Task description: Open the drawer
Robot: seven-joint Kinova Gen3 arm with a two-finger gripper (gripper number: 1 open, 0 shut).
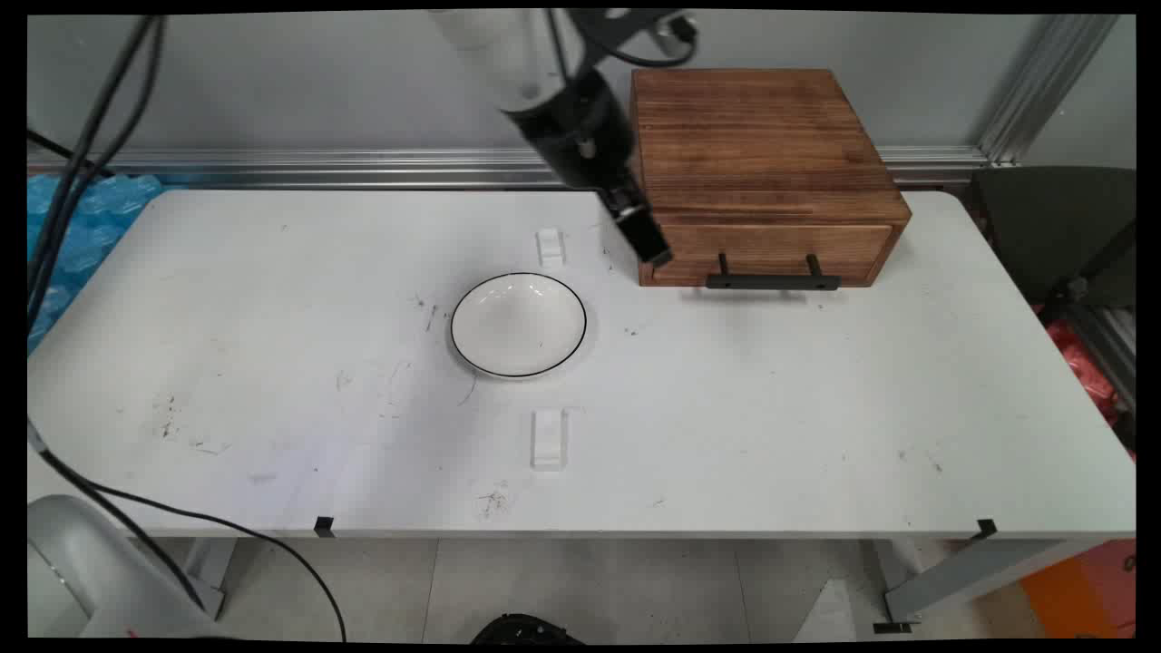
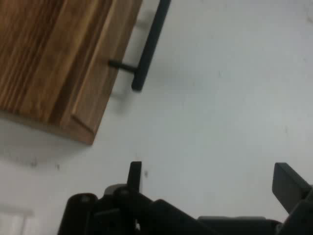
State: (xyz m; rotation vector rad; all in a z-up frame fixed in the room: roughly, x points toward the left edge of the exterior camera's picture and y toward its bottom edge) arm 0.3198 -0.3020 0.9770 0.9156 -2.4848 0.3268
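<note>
Gripper [image 2: 210, 178] hangs wide apart and empty just beside the wooden drawer box's [image 1: 757, 154] front corner, its black handle [image 1: 773, 281] near, white bowl [image 1: 518, 324] farther off.

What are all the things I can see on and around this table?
Wooden box: one, brown, far right part of the table, against the wall; a drawer in its front is shut.
Drawer handle: one, black bar on two posts, on the drawer front.
Plate: one, white with a thin dark rim, middle of the table, nothing on it.
Small white blocks: two, one beyond the plate, one nearer the camera.
Table: one, white, scuffed.
Cables: black, hanging at the left.
Gripper: one, black, open, hanging by the box's left front corner, holding nothing.
</note>
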